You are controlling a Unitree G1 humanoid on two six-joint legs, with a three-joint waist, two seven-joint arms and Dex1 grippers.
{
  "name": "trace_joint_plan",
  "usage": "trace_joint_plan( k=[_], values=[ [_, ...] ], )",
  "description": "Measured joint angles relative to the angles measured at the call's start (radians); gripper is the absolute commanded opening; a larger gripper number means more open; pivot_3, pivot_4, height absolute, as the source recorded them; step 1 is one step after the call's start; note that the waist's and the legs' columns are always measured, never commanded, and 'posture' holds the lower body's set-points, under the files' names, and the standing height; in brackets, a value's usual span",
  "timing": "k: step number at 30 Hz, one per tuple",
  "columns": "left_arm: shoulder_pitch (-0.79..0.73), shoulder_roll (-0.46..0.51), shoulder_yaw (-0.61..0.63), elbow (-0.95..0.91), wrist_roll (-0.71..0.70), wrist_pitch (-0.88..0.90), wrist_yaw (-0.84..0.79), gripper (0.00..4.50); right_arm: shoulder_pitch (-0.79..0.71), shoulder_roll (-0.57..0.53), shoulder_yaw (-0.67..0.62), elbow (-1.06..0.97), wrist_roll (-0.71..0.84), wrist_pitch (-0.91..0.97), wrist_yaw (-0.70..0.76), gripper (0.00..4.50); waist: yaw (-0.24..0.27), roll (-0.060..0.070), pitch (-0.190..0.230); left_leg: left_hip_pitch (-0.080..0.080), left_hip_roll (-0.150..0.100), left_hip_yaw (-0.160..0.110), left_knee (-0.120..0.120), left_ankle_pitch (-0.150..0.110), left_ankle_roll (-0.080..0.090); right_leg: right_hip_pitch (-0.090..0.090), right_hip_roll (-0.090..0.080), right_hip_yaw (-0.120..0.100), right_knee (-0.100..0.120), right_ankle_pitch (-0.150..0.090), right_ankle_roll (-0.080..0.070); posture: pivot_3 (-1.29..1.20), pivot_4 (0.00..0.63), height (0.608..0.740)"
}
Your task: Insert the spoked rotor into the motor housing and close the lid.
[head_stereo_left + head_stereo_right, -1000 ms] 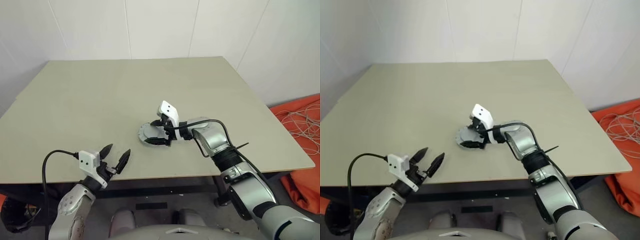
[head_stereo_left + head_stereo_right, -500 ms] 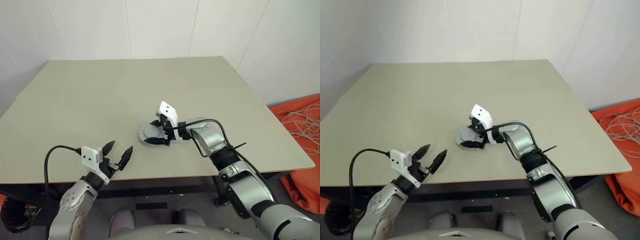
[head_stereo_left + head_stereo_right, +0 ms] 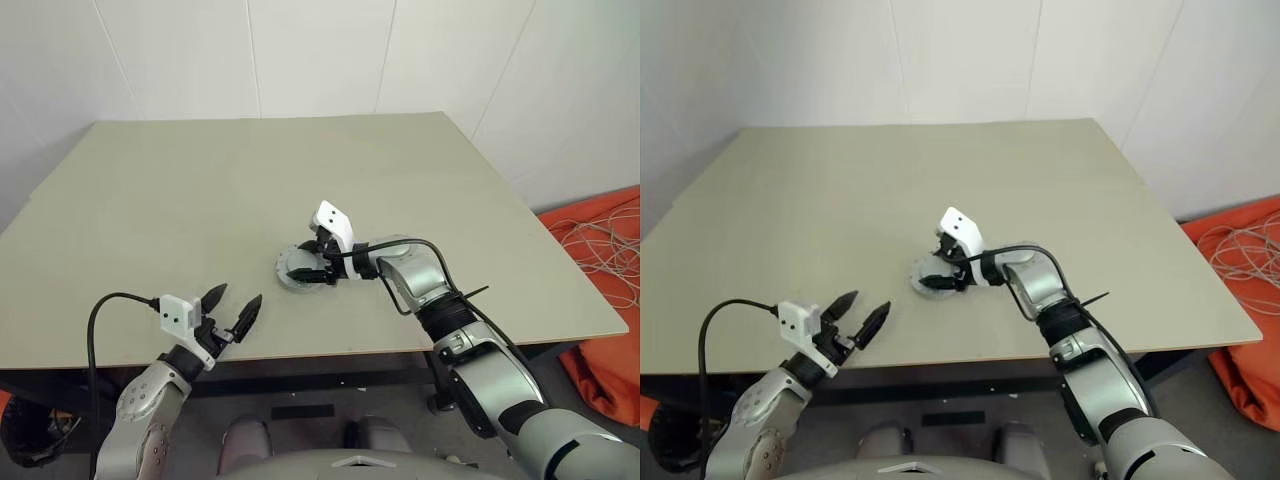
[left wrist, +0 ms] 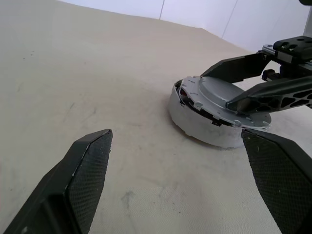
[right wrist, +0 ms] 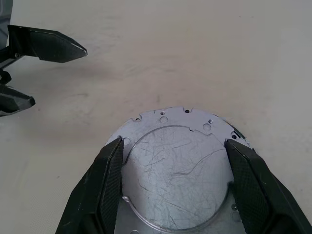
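The motor housing (image 4: 202, 127), a short silver-grey shell, stands on the table near its front middle. The lid (image 5: 178, 180), a thin scratched silver disc, lies on top of it, slightly tilted, with a gap at one side where copper shows. My right gripper (image 3: 303, 268) reaches in from the right, one finger on each side of the lid, both touching its rim. My left gripper (image 3: 240, 293) hovers open over the front edge of the table, pointing at the housing from a short distance, with nothing in it. The spoked rotor is hidden.
The beige table (image 3: 200, 180) stretches far behind and to both sides of the housing. Orange cloth with pale cables (image 3: 605, 245) lies on the floor past the right edge. White walls stand close behind the table.
The right gripper's fingers have drawn in against the lid's rim. The left gripper and the housing have stayed where they were.
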Motion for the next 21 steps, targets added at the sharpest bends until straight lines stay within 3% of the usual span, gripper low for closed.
trace_joint_plan(
  k=[21],
  values=[
    [0.002,-0.005,0.003,0.045,0.007,-0.05,-0.021,4.5,0.0,0.027,0.009,0.0,-0.034,0.001,-0.079,3.18,-0.002,0.0,0.0,0.001,0.0,0.0,0.0,0.0,0.0,0.0,0.0,0.0,0.0,-0.001,0.002,0.0,0.0,0.74]
  ],
)
